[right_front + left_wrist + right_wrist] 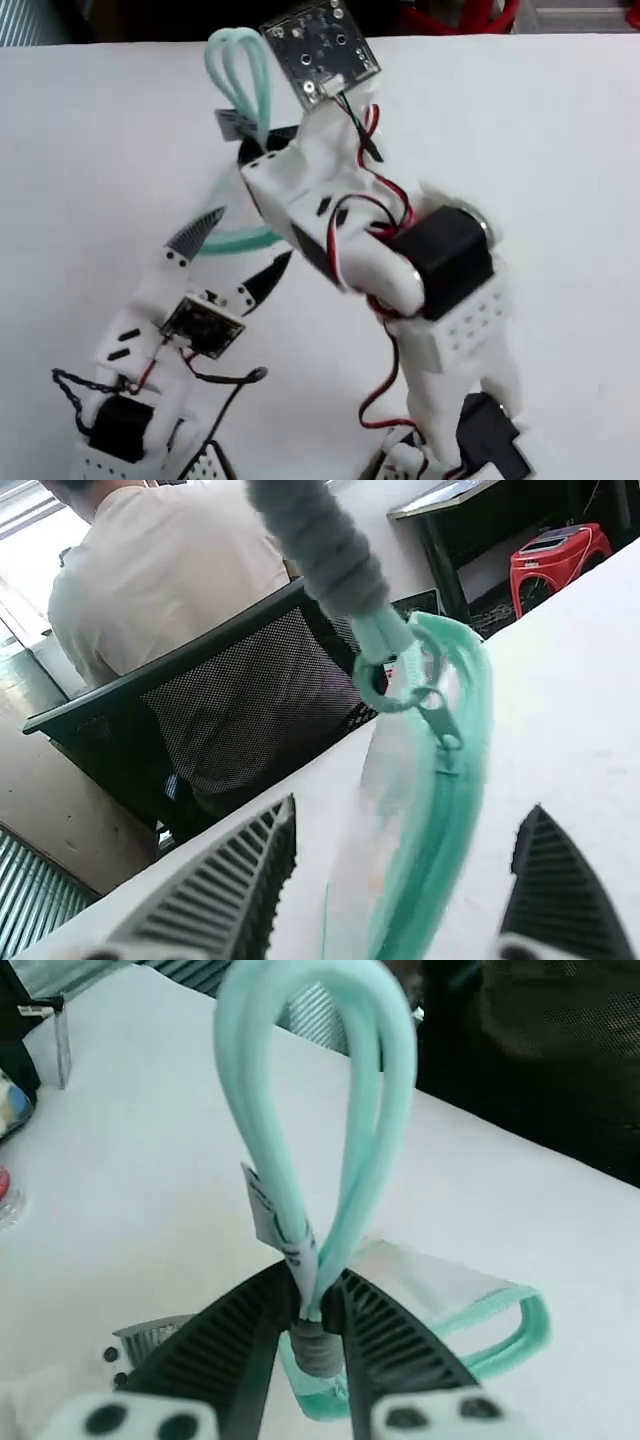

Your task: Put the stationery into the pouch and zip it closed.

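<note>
Two arms share the white worktop (100,150), mint-green cord loop (262,75) upper centre. Left wrist: left gripper (412,808), fingers spread astride the clear mint-trimmed pouch (445,770). Right wrist: right gripper (318,1285), fingers pinching that loop; pulling may drag the unheld pouch.

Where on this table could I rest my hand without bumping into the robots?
Bare table lies left of the loop strap, above the left arm, and in a wide stretch right of the right arm. The middle is crowded: the left gripper and right gripper meet at the pouch.
</note>
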{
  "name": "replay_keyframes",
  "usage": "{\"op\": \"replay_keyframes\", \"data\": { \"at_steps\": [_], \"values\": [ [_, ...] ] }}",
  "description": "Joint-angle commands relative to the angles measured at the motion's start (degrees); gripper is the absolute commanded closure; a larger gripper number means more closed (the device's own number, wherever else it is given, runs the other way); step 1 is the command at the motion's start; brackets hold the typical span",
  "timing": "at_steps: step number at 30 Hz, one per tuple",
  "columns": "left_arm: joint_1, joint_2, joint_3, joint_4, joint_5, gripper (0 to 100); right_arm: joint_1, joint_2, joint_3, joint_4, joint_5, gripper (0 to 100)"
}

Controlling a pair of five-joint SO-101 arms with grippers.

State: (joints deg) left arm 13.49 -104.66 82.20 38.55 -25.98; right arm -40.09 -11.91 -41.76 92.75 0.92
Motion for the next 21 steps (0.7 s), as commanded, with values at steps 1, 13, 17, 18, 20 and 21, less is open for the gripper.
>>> {"op": "replay_keyframes", "data": {
  "at_steps": [1, 13, 17, 18, 20, 21],
  "values": [
    [0.66, 0.13, 7.30, -9.76, -0.35, 66, -2.42, 0.31, -6.59, 0.92, -0.88, 98.1],
    [-0.57, 0.22, 14.68, -22.42, 0.88, 70, -6.11, -0.22, -9.05, 2.59, -2.64, 98.1],
    [0.57, 0.22, 14.59, -25.76, 1.93, 88, -7.78, -0.22, -9.93, 3.82, -2.64, 98.1],
    [0.57, 0.22, 14.68, -27.25, 1.93, 92, -7.69, -0.22, -10.11, 3.82, -2.64, 98.1],
    [0.57, 0.22, 14.68, -28.40, 1.93, 99, -7.16, -0.31, -10.11, 4.09, -2.64, 98.1],
    [0.57, 0.22, 14.68, -28.48, 1.93, 97, -6.81, -0.31, -10.11, 4.09, -2.64, 98.1]
  ]
}}
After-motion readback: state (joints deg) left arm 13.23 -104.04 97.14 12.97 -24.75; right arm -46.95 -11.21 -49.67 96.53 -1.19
